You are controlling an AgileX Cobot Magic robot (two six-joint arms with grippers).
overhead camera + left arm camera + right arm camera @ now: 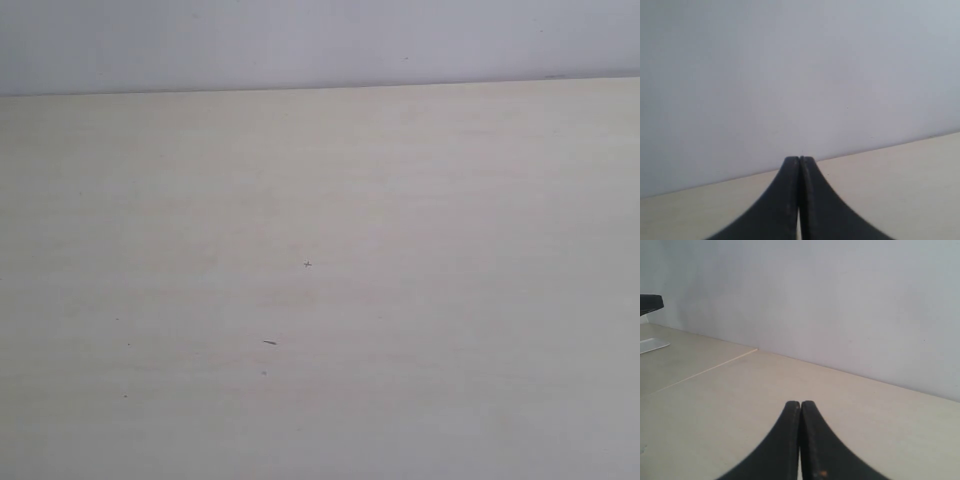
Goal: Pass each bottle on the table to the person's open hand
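Note:
The pale beige table [320,300] fills the exterior view with only a few tiny dark specks on it. No bottles and no person's hand show in any view. Neither arm appears in the exterior view. In the left wrist view my left gripper [800,159] is shut, its black fingers pressed together with nothing between them, high over the table [900,190]. In the right wrist view my right gripper [800,403] is likewise shut and empty over the table [740,395].
A plain light grey wall [300,40] rises behind the table's far edge. A dark object [651,302] on a pale base sits at the far side of the right wrist view. A seam line [705,370] crosses the tabletop there.

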